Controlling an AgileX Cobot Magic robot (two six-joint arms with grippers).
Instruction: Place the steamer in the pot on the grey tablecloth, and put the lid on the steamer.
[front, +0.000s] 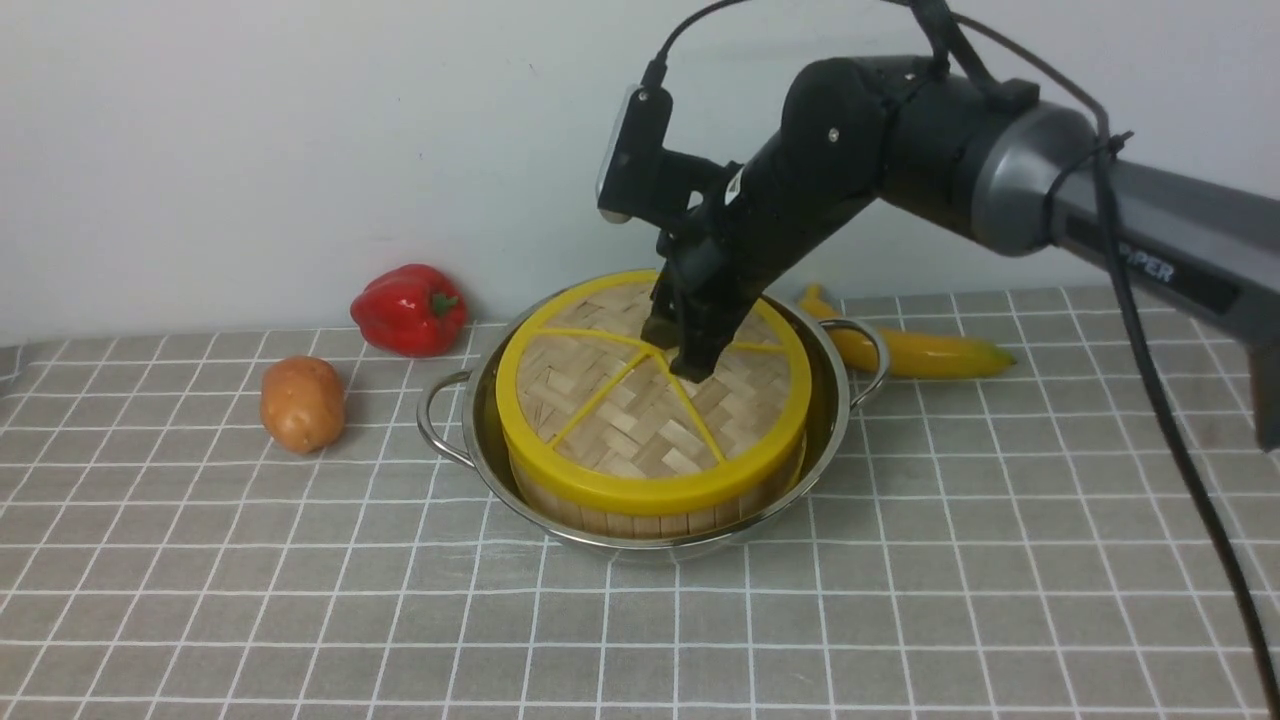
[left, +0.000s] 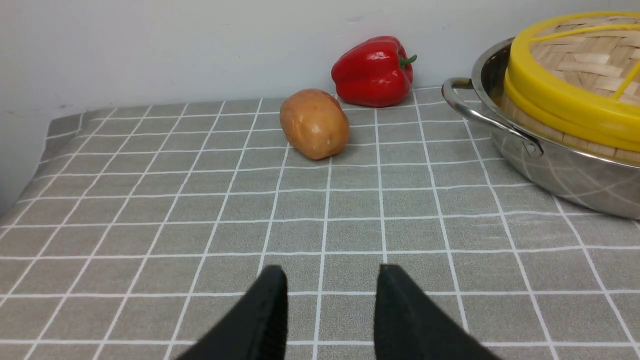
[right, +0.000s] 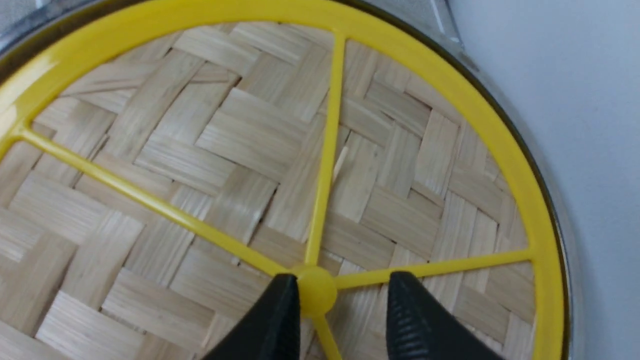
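Squares of the grey tablecloth (front: 640, 660) lie nearest. The lid (front: 640, 460) is seated on the steamer (front: 650, 522), inside the pot (front: 722, 538). The right pincer (front: 675, 358), spread over the hub, should be lifted straight up so nothing is dragged.

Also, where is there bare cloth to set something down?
The grey tablecloth is bare in front of the pot, and left of the potato. It's crowded behind, between red pepper and banana.
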